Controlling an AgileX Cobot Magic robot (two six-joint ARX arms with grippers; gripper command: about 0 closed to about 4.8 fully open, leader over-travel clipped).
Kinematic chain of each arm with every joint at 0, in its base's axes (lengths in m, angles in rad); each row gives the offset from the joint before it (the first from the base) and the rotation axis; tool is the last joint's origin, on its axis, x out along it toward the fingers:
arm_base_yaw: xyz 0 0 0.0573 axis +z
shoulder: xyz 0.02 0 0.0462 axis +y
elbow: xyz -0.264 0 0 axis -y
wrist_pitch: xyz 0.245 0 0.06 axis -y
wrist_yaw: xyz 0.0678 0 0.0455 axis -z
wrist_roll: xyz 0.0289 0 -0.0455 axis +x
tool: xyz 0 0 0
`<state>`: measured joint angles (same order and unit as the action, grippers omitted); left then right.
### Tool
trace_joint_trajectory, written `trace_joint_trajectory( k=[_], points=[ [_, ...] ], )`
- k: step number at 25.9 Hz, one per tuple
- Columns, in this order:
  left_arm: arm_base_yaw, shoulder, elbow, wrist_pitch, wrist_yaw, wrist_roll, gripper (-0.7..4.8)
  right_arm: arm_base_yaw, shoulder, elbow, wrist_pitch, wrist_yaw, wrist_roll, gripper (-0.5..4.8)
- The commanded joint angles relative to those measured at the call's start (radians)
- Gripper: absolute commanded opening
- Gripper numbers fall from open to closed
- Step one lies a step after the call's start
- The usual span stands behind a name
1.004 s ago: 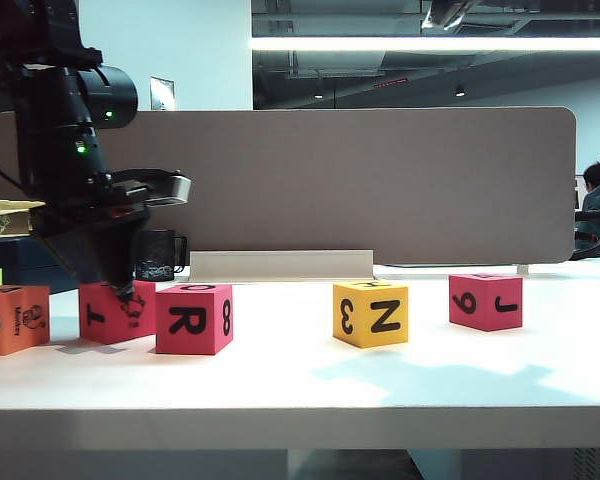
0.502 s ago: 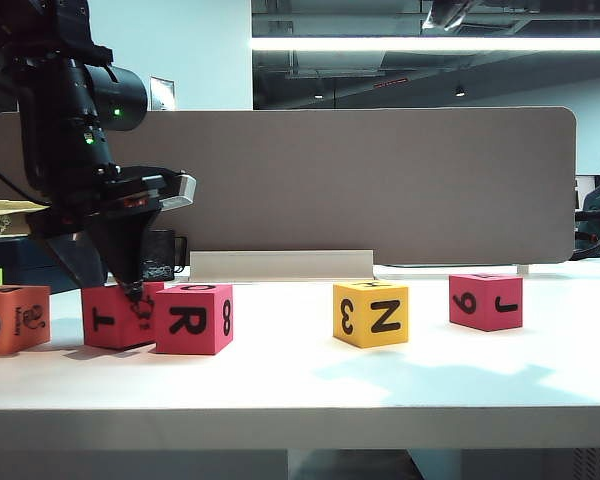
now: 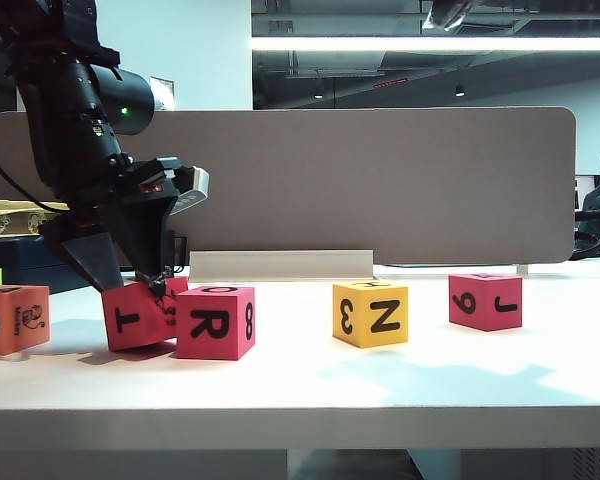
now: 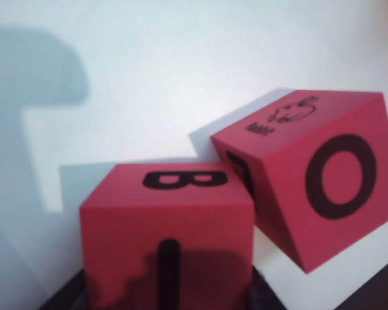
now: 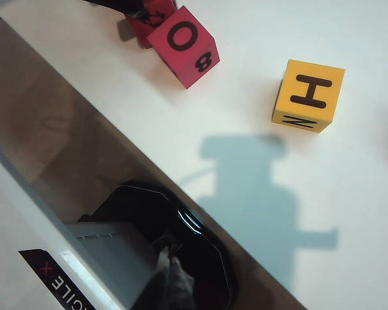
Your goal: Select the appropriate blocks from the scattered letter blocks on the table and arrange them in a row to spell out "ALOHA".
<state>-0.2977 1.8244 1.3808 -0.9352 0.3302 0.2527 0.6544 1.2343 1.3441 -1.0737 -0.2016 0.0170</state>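
Clamping the tilted crimson block (image 3: 138, 315), the left hand (image 3: 130, 290) grips wide; the right hand is closed.

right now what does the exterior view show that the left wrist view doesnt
Only the exterior view shows the orange block, the yellow block, the far red block, the taupe divider, and the left hand closed on a tilted red block. The right hand is in neither. Only the left wrist view shows that block's B face. Both share those two touching red blocks and the white table.
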Motion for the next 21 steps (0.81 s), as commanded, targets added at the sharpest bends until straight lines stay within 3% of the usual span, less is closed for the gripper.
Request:
trace_joint_trajectory(
  k=[1, 7, 11, 18, 21],
  points=[
    [0.001, -0.002, 0.007, 0.002, 0.003, 0.0, 2.74, 0.0, -0.003, 0.006, 0.008, 0.001, -0.002, -0.05],
    [0.001, -0.002, 0.05, 0.004, -0.055, 0.002, 2.78, 0.0, -0.003, 0.006, 0.007, 0.001, -0.002, -0.05],
    [0.001, -0.002, 0.087, -0.015, -0.057, 0.001, 3.82, 0.0, -0.003, 0.006, 0.007, 0.001, 0.002, -0.05],
    [0.001, -0.002, 0.09, -0.045, -0.059, 0.001, 3.81, 0.0, -0.003, 0.005, 0.008, 0.001, 0.005, -0.05],
    [0.001, -0.002, 0.091, -0.019, -0.109, 0.001, 3.8, 0.0, -0.003, 0.005, 0.008, 0.001, 0.005, -0.05]
  ],
)
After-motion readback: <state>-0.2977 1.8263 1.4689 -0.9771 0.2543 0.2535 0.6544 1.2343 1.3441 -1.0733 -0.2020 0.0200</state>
